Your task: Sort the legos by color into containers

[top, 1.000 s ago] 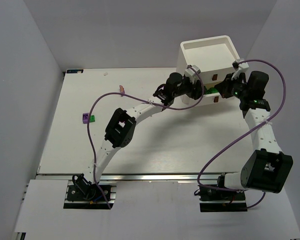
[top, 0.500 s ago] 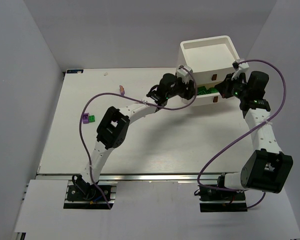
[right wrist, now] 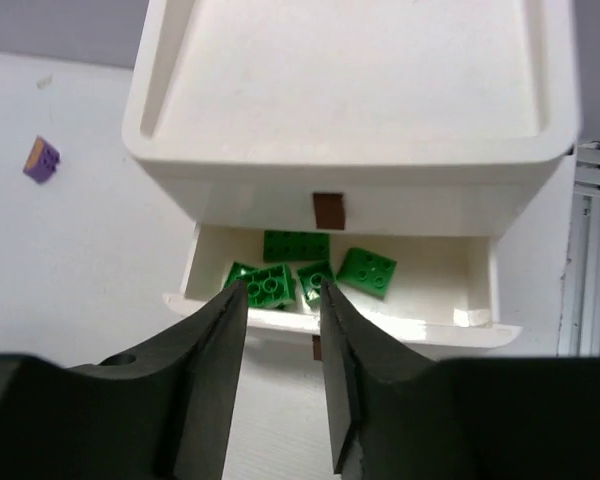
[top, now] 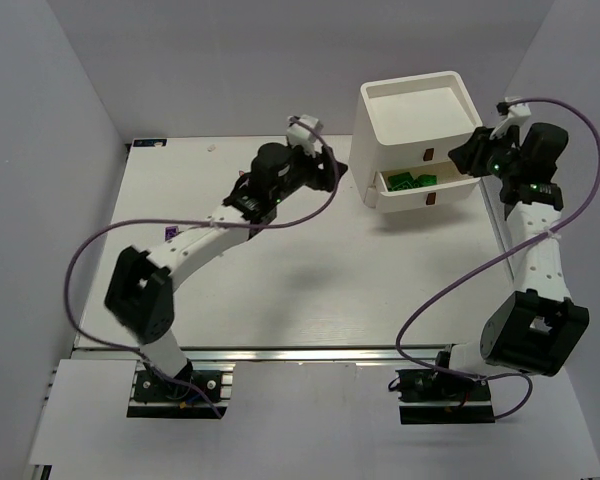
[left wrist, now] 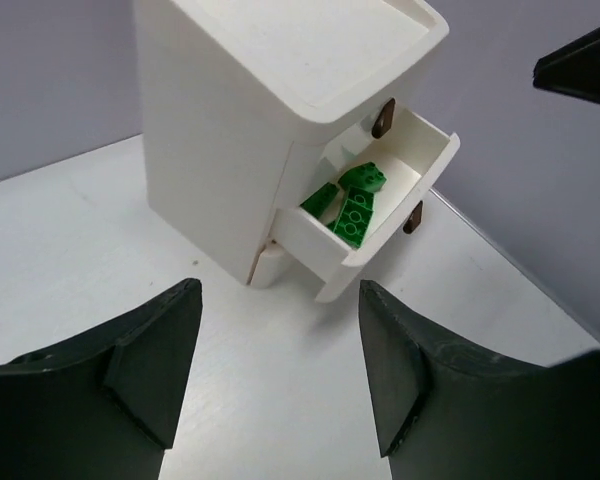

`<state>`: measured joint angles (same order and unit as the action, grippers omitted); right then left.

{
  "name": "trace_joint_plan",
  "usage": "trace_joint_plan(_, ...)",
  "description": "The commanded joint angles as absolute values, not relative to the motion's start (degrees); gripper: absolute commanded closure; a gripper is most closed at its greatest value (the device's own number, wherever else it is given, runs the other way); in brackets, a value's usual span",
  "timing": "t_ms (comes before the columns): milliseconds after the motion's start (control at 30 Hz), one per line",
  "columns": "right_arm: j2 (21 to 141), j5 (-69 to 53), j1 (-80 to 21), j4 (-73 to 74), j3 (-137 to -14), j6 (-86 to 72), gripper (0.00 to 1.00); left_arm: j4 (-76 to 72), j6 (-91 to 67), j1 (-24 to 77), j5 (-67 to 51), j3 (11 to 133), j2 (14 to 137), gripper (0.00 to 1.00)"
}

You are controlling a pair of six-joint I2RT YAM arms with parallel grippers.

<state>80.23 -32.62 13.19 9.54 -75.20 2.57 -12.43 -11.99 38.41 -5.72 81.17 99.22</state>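
The white stacked container unit (top: 415, 115) stands at the back right, its top tray (right wrist: 360, 70) empty. Its lower drawer (top: 425, 190) is pulled open and holds several bright green legos (top: 410, 181), which also show in the left wrist view (left wrist: 352, 205) and the right wrist view (right wrist: 305, 270). My left gripper (top: 329, 166) is open and empty, to the left of the unit, above bare table (left wrist: 275, 370). My right gripper (top: 464, 156) is open and empty, raised in front of the open drawer (right wrist: 280, 292). A purple lego (top: 170, 233) lies at the left, partly hidden by my left arm.
A small purple piece (right wrist: 42, 159) lies on the table left of the unit. An upper drawer with a brown handle (left wrist: 412, 216) is shut. Purple cables loop over both arms. Grey walls (top: 40, 130) close the table's sides.
My left gripper has drawn back to the left, away from the drawer. My right gripper has shifted slightly right and back. The drawer stays open.
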Motion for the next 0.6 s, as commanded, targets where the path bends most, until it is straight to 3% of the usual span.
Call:
trace_joint_plan(0, 81.82, -34.19, 14.94, 11.77, -82.52, -3.51, 0.58, -6.96, -16.52, 36.91, 1.12, 73.85, 89.14, 0.26)
trace_joint_plan(233, 88.59, -24.00, 15.29, 13.80, -93.60, -8.97, 0.47, 3.15, -23.71, 36.39, 13.15, 59.16, 71.47, 0.06)
trace_joint_plan(567, 106.15, -17.22, 15.03, 11.34, -107.04, -5.54, 0.45, 10.98, -27.16, 35.86, 19.94, 53.00, 61.44, 0.04)
